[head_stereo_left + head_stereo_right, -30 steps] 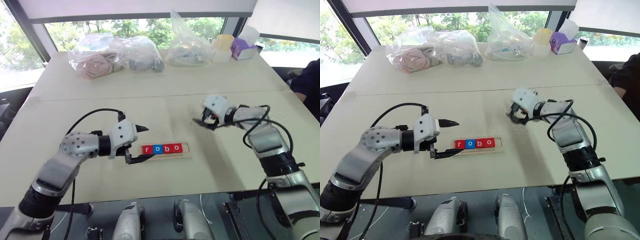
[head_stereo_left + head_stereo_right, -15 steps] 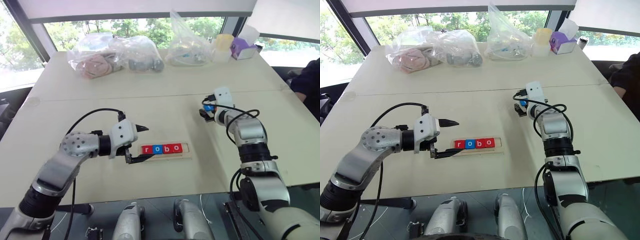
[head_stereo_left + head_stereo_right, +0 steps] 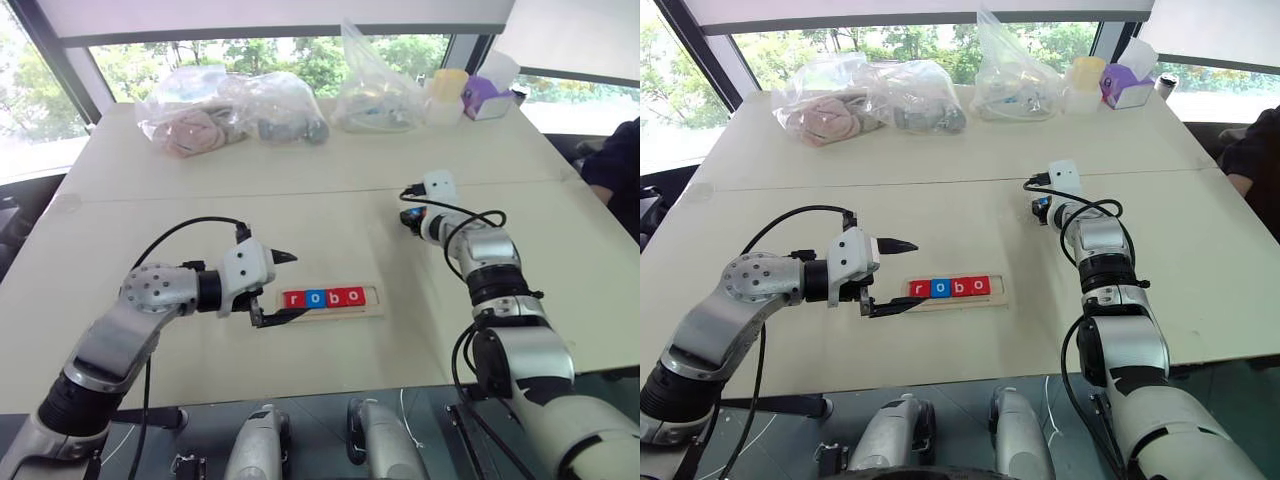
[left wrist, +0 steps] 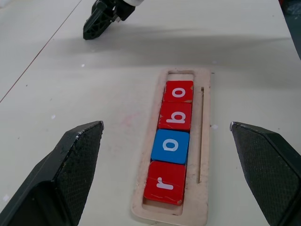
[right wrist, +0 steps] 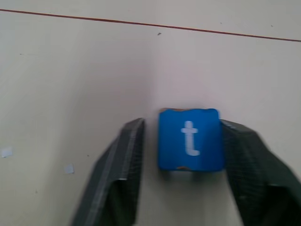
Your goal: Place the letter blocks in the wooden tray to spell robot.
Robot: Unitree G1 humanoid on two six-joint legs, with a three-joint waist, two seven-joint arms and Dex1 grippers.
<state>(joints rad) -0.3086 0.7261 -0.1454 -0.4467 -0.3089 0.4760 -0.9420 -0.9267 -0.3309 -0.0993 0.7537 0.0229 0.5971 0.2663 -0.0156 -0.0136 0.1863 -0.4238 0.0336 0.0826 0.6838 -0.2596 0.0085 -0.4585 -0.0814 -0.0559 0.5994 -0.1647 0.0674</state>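
1. Letter blocks point(image 4: 171, 143) r, o, b and o sit in a row in the wooden tray point(image 4: 204, 188), leaving one empty slot point(image 4: 180, 75) past the second o. The blue t block point(image 5: 190, 139) lies flat on the table point(image 3: 200, 180), well apart from the tray, off to its right and farther from me
2. My right gripper point(image 5: 182, 125) is pinched in on the t block. One finger looks tight against an edge, while a sliver of table shows beside the other. I judge that grip uneven, so the tile could pivot or pop out as I lift
3. The tile is thin and the fingers catch only its edges, low on the table. If I pull sideways before it is clear, it may scrape and slip free
4. If the tile twists in the pinch, the t would land crooked or turned the wrong way
5. The free slot looks snug between the second o and the tray's end wall. If the tile comes in tilted, it could catch the rim or shove the row
6. My left gripper point(image 4: 165, 125) hangs spread wide at the r end of the tray, gripping nothing. The tray is unpinned, so a hard push at the far end could slide it
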